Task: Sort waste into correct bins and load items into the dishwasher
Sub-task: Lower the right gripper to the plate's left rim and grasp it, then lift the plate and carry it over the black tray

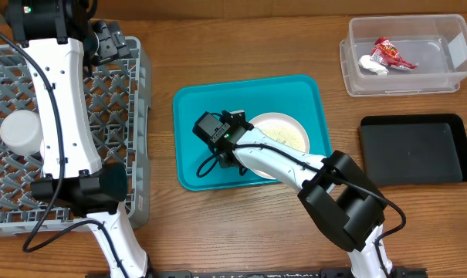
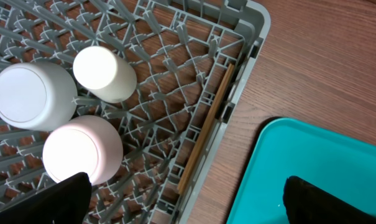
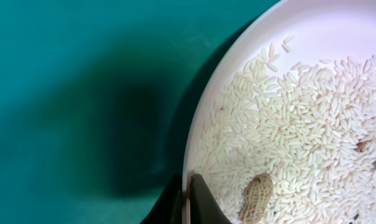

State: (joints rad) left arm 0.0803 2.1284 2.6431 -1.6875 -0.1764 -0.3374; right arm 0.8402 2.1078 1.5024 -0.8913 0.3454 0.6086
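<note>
A white plate (image 1: 258,122) heaped with loose rice (image 1: 287,136) rests on the teal tray (image 1: 194,108). My right gripper (image 1: 241,144) is shut on the plate's left rim; up close the two fingers (image 3: 191,200) pinch the rim of the plate (image 3: 237,56), with the rice (image 3: 299,124) and a peanut (image 3: 256,196) beside them. My left gripper (image 1: 112,40) hangs open over the grey dish rack (image 1: 133,154). Inside the rack (image 2: 175,93) stand an upturned pale bowl (image 2: 31,93), a small white cup (image 2: 104,73) and a pink bowl (image 2: 82,155). The left gripper (image 2: 184,194) holds nothing.
The clear tub (image 1: 349,58) at the back right contains a red wrapper (image 1: 391,52) and a white tissue wad (image 1: 372,65). A black tray (image 1: 414,148) lies below it. A wooden chopstick (image 2: 205,127) lies along the rack's wall. The teal tray's corner (image 2: 312,162) sits beside the rack.
</note>
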